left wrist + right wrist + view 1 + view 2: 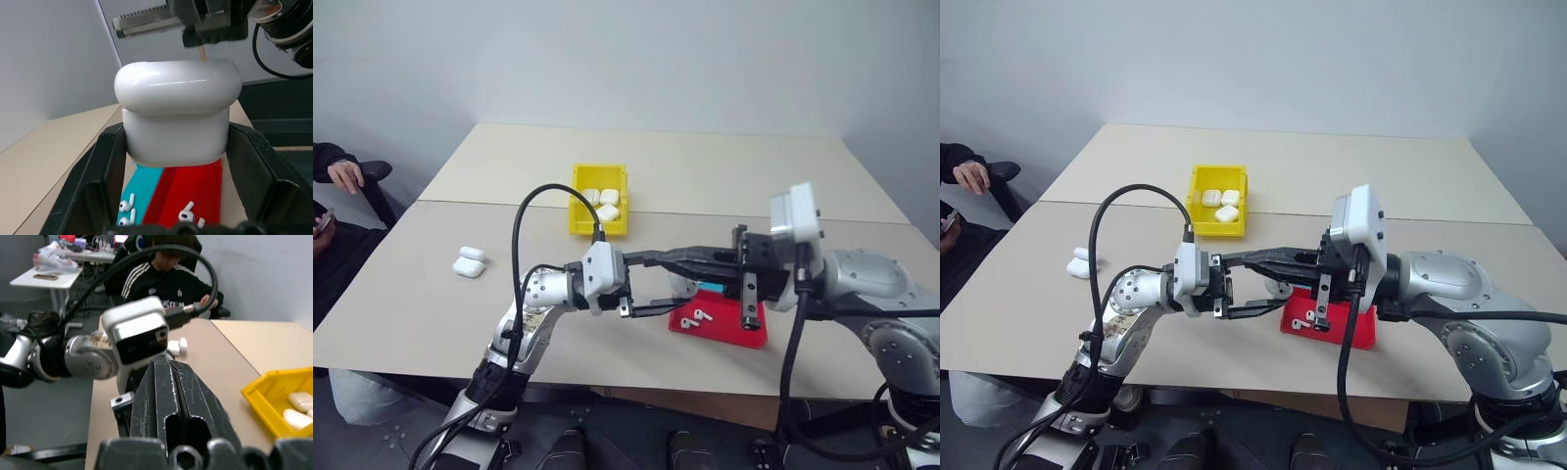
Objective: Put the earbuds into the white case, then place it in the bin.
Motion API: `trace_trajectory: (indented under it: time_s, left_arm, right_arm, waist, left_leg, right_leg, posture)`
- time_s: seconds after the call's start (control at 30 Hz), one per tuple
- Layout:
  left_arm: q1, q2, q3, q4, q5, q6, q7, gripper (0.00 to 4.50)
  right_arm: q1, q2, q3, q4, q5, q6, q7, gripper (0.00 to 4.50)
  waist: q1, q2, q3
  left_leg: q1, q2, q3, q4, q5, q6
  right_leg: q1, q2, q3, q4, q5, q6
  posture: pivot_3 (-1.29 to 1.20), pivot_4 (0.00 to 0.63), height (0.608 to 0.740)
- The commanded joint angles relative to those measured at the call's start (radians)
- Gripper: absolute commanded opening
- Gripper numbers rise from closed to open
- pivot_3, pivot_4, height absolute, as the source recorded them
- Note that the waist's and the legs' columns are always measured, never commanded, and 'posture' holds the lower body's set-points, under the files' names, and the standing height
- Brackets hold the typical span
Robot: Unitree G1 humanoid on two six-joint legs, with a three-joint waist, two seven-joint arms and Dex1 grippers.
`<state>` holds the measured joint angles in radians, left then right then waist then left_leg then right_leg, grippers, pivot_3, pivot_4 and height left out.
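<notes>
**Case held above tray with lid open; earbuds already loaded**

Pale desk (431, 304) surface is noted in front of a grey wall, with a person seated at its far left edge. The white case (177, 112) is pinched between the fingers of the left gripper (677, 283) and held in the air above the red and blue tray (744, 331). Its lid appears to be tipped open, overhanging the body. The right gripper (171, 382) has its fingers pressed together on nothing and is pointed across toward the case.

Other earbuds (128, 204) are seen lying loose on the tray below, uninserted. The bin (582, 220), further back on the desk, already contains three identical cases; two more cases (469, 261) lie on the desk to the left.

Risks identified:
- A push on the lid from the closed right fingers could twist or dislodge the case, as it is gripped by its smooth lower half only.
- A dropped case could strike and scatter the earbuds.
- Binning the case with its lid open would leave the task incomplete.
</notes>
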<state>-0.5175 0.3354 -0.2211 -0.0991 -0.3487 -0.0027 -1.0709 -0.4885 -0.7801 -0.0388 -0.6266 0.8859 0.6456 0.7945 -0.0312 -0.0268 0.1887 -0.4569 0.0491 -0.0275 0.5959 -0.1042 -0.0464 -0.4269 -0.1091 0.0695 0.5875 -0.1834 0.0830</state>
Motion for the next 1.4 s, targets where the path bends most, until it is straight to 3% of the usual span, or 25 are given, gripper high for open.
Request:
trace_trajectory:
  time_s: [0.03,0.33,0.67,0.93,1.03,1.2,1.4]
  left_arm:
    - [-0.020,0.007,-0.008,-0.020,0.025,-0.031,-0.003,2.78]
    - [0.012,-0.007,0.020,-0.068,-0.024,-0.017,0.000,2.78]
    - [0.025,-0.006,0.041,-0.050,-0.035,-0.035,-0.002,2.78]
    - [0.012,-0.018,0.069,-0.021,-0.018,-0.050,0.030,2.78]
    - [-0.017,-0.049,0.099,0.021,0.037,-0.070,0.139,2.78]
    - [-0.176,-0.118,0.142,0.216,0.222,-0.018,0.477,2.78]
    - [-0.469,-0.188,0.179,0.715,0.415,-0.016,0.914,2.78]
  right_arm:
    - [-0.001,-0.018,0.014,-0.048,-0.068,-0.050,0.032,0.02]
    - [0.035,-0.035,0.045,-0.043,-0.194,-0.091,0.079,0.02]
    - [0.066,-0.056,-0.004,-0.001,-0.193,-0.098,0.114,0.02]
    - [0.053,-0.007,-0.090,0.000,-0.143,-0.104,0.066,0.02]
    - [0.048,0.010,-0.147,0.012,-0.098,-0.083,0.013,0.02]
    - [0.075,0.015,-0.159,0.023,-0.109,-0.073,-0.030,0.02]
    - [0.103,0.025,-0.131,0.013,-0.130,-0.082,-0.051,0.02]
  waist:
    - [0.002,0.000,0.000]
    - [0.015,0.000,0.000]
    - [0.017,0.000,0.000]
    - [0.017,0.000,0.000]
    - [0.017,0.000,0.000]
    - [0.021,-0.001,0.000]
    - [0.020,-0.001,0.001]
  left_leg:
    - [0.000,0.000,0.000,0.000,0.000,0.000]
    - [0.000,0.000,0.000,0.002,0.000,-0.001]
    - [0.000,0.000,0.000,0.003,0.000,0.000]
    - [0.000,0.000,0.000,0.005,0.000,0.000]
    - [0.000,0.000,0.000,0.006,0.000,0.000]
    - [0.000,-0.001,-0.001,0.011,0.000,-0.001]
    - [0.000,-0.001,-0.001,0.012,0.000,-0.001]
  right_leg:
    - [0.000,0.000,0.000,0.000,0.000,0.000]
    - [0.000,0.000,0.000,0.001,0.000,0.000]
    - [0.000,0.000,0.000,0.003,0.000,0.000]
    - [0.000,0.000,0.000,0.005,0.000,0.000]
    - [0.001,0.000,0.000,0.005,0.000,0.000]
    - [0.003,0.000,0.000,0.006,0.001,0.002]
    - [0.003,0.000,0.000,0.005,0.002,0.003]
  posture:
    - [0.00,0.150,0.740]
    - [0.00,0.150,0.740]
    - [0.00,0.150,0.740]
    - [0.00,0.150,0.740]
    - [0.00,0.150,0.740]
    - [0.00,0.150,0.740]
    - [0.00,0.150,0.740]
